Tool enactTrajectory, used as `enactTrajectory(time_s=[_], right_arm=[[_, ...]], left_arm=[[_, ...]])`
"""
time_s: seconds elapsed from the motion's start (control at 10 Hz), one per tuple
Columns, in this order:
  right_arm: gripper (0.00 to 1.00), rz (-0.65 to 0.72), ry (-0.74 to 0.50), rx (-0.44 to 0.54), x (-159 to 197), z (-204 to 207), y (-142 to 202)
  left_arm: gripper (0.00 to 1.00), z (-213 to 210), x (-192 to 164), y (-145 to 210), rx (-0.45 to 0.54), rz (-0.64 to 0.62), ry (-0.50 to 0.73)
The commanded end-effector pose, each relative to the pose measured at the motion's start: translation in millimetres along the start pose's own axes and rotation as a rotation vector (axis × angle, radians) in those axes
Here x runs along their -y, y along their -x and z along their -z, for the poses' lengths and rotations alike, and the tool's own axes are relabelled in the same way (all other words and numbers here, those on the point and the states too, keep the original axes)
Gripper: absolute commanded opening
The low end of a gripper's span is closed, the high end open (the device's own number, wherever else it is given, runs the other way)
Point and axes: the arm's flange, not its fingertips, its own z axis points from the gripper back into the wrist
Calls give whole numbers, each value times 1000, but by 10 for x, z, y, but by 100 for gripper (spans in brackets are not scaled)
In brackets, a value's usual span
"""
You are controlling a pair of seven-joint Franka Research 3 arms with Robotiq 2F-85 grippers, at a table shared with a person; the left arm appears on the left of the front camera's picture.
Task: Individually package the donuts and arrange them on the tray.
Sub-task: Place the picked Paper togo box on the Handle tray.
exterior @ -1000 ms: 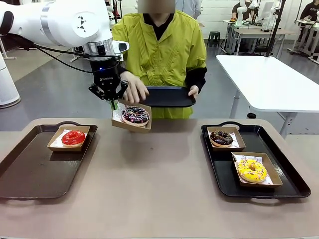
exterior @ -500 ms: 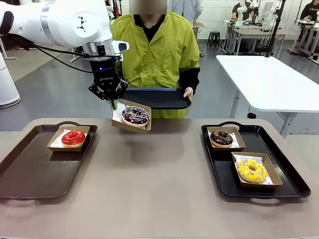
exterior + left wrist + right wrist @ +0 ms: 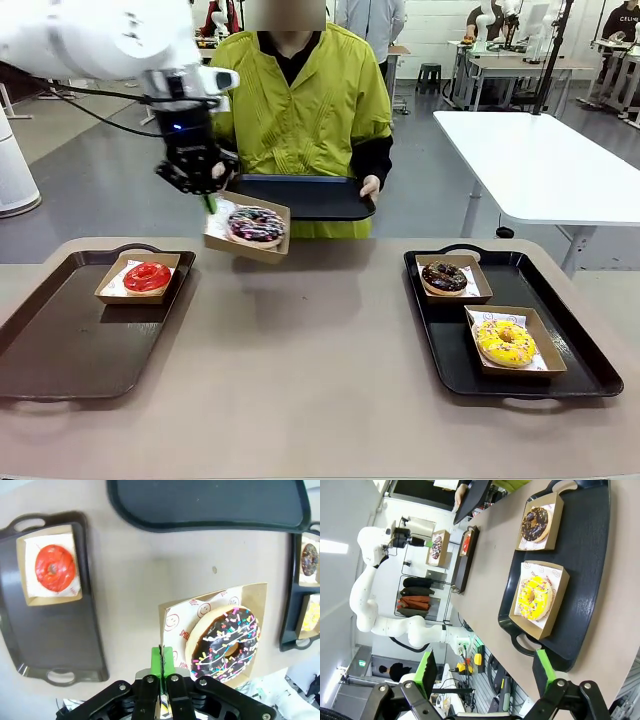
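Note:
My left gripper (image 3: 208, 201) is shut on the rim of a cardboard box (image 3: 219, 243) that hangs tilted above the table's far edge. In the box lies a dark purple donut (image 3: 256, 225) with pale sprinkles. In the left wrist view the green pads (image 3: 162, 656) pinch the box edge (image 3: 170, 611) beside that donut (image 3: 225, 642). A red donut (image 3: 147, 277) sits boxed on the left tray (image 3: 60, 340). A chocolate donut (image 3: 444, 277) and a yellow donut (image 3: 505, 342) sit boxed on the right tray (image 3: 585, 365). My right gripper (image 3: 485, 662) stands open, off the table's end near the yellow donut (image 3: 535, 596).
A person in a yellow-green jacket stands at the far side and holds a dark empty tray (image 3: 310, 196) by its edges with both hands (image 3: 370, 186). Bare tabletop (image 3: 310, 360) lies between the two trays. A white table (image 3: 540, 160) stands behind on the right.
My left gripper has carried the boxed purple donut to the left and a little up. The person's hand has left the box and their tray has shifted slightly left.

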Motion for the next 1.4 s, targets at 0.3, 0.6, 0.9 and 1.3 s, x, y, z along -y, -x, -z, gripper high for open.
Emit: enactTrajectory(time_s=[0.3,0.6,0.9,1.3], right_arm=[[100,4,2,4,-28,12,20],[100,4,2,4,-28,12,20],[100,4,2,4,-28,12,20],[100,4,2,4,-28,12,20]], left_arm=[[1,-290,-1232,986,59,-31,-15],[1,-99,-1907,1268,55,-57,-52],[1,147,-2414,1328,33,-66,-97],[1,205,-2508,1326,10,-71,-109]])
